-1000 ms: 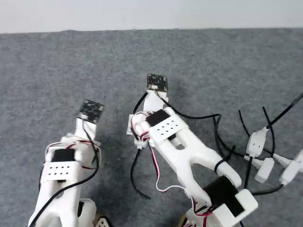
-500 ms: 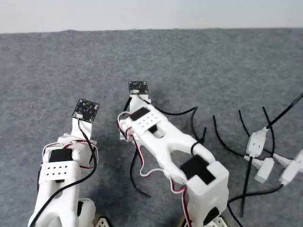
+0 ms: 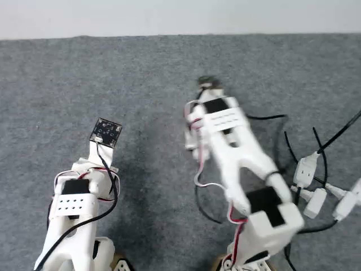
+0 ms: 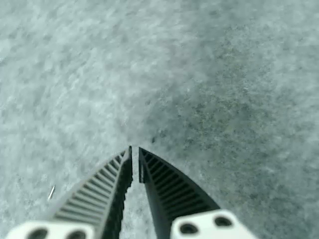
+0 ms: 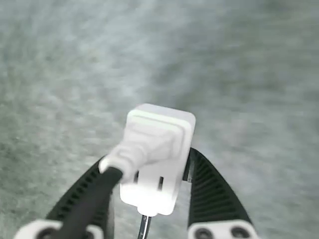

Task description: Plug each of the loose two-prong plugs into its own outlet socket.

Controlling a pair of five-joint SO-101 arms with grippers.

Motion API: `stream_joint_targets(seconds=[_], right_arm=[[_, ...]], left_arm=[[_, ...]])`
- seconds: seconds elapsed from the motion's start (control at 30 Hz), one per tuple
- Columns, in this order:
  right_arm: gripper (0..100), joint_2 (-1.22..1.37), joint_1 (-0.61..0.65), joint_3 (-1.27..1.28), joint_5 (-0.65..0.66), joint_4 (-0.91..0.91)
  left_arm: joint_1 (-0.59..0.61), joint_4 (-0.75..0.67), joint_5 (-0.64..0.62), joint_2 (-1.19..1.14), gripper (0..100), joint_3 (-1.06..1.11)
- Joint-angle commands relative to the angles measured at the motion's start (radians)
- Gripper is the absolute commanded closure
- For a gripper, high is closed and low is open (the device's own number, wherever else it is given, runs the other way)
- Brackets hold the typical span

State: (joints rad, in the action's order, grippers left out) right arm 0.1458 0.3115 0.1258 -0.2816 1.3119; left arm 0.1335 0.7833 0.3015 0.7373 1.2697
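**Claws.** The left claw [image 4: 134, 154] has its fingers drawn almost together, with only a hairline gap and nothing between them. It hangs over the bare grey felt bench [image 3: 113, 68]. It is well apart from the cluster of white plug bodies [image 3: 315, 202], on the far side of the right arm [image 3: 237, 152] from that cluster.

The right claw [image 5: 147, 160] is closed on a white square outlet block [image 5: 162, 127], with one finger against each side of its lower part.

**Task items.** A white moulded plug [image 5: 144, 144] on a black cord [image 5: 94, 199] sits in one face of the held block. A pair of empty slots shows on the same face. In the high view the right arm stretches across the bench away from the cluster, so the held block is well apart from it.

The cluster itself lies on black cords at the bench's edge. Its pieces are close together and some are touching. Whether any piece there is seated in a socket cannot be told.

**Progress, as judged.**
- Done: one plug appears mated, in the held block.
- Outstanding: the cluster's pieces look loose, and each loose plug needs its own socket.
- Overall: the task reads as partly complete at best. The held block has yet to be set down or brought to another plug, and the left claw carries nothing.
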Motion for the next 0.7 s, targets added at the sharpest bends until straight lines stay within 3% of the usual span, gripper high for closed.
stream_joint_targets(seconds=[0.0, 0.33, 0.47, 0.67], right_arm=[[99.1, -0.143, -0.159, -0.054, 0.060, 0.064], [98.7, -0.061, -0.743, -0.049, 0.255, -0.045], [96.7, 0.104, -0.791, -0.055, 0.307, -0.071], [74.4, 0.228, -0.760, -0.137, 0.270, -0.016]], left_arm=[[-0.009, -0.054, -0.003, 0.006, 99, -0.010], [-0.008, -0.055, -0.003, 0.008, 99, -0.010], [-0.009, -0.054, -0.003, 0.008, 99, -0.010], [0.000, -0.051, -0.003, 0.098, 99, 0.015]])
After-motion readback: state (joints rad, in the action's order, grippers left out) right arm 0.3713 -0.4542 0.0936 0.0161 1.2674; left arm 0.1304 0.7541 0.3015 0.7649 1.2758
